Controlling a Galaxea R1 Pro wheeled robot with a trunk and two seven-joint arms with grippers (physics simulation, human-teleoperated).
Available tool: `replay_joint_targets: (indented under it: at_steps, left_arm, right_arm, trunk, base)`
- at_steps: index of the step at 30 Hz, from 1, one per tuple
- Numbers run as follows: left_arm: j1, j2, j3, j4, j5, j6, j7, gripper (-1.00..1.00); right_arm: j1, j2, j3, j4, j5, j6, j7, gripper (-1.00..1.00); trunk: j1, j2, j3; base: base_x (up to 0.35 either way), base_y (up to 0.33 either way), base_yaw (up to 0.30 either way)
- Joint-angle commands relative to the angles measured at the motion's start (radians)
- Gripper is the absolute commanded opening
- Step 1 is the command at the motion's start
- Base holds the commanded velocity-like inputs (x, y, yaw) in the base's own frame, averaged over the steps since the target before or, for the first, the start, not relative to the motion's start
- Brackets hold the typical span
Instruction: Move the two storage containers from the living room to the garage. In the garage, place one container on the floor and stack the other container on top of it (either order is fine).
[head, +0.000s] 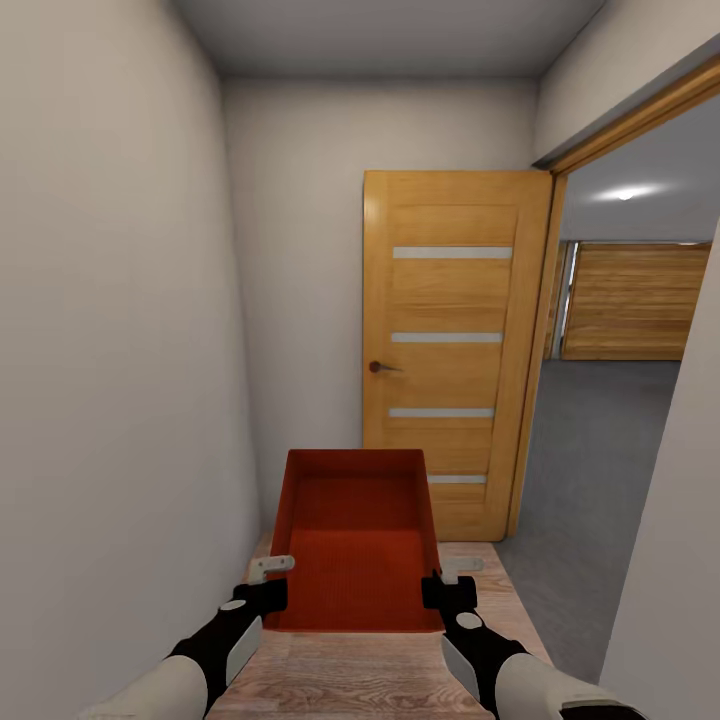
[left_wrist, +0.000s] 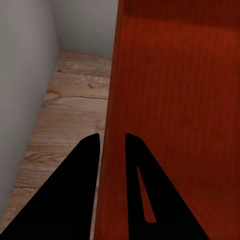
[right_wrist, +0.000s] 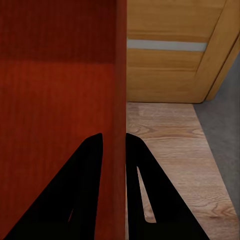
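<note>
In narrow corridor, head view: storage container (head: 358, 540) being carried between both arms above wood-plank floor (head: 380, 680), left gripper (head: 268, 580) and right gripper (head: 448, 580) pinching opposite side walls. Open wooden door (head: 450, 350) ahead, doorway to garage floor (head: 590, 470) at right — turning through it is risking bin corner striking door or frame.

Left wrist view: fingers (left_wrist: 80, 190) clamping thin wall (left_wrist: 112, 150), one each side.

Right wrist view: fingers (right_wrist: 145, 190) gripping wall (right_wrist: 120, 100) likewise — thin-edge hold may be slipping if jolted.
</note>
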Motion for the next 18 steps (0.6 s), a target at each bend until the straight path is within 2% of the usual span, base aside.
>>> replay_joint_targets:
  at_steps: [1, 14, 18]
  left_arm:
    - [0.0, 0.008, -0.012, -0.001, -0.002, 0.0, 0.033, -1.0]
    - [0.0, 0.008, -0.012, 0.0, -0.003, 0.0, 0.033, -1.0]
    - [0.0, 0.008, -0.012, 0.0, -0.004, 0.0, 0.033, -1.0]
  right_arm:
    - [-0.002, 0.001, -0.077, -0.032, -0.021, 0.004, 0.008, -1.0]
    - [-0.002, 0.001, -0.077, -0.032, -0.021, 0.004, 0.008, -1.0]
    - [-0.002, 0.002, -0.077, -0.032, -0.023, 0.003, 0.007, -1.0]
  trunk:
    - [0.0, -0.001, -0.002]
    - [0.0, -0.001, -0.002]
    - [0.0, -0.001, -0.002]
  base:
    - [0.0, 0.0, 0.0]
    - [0.0, 0.0, -0.002]
    - [0.0, 0.0, -0.129]
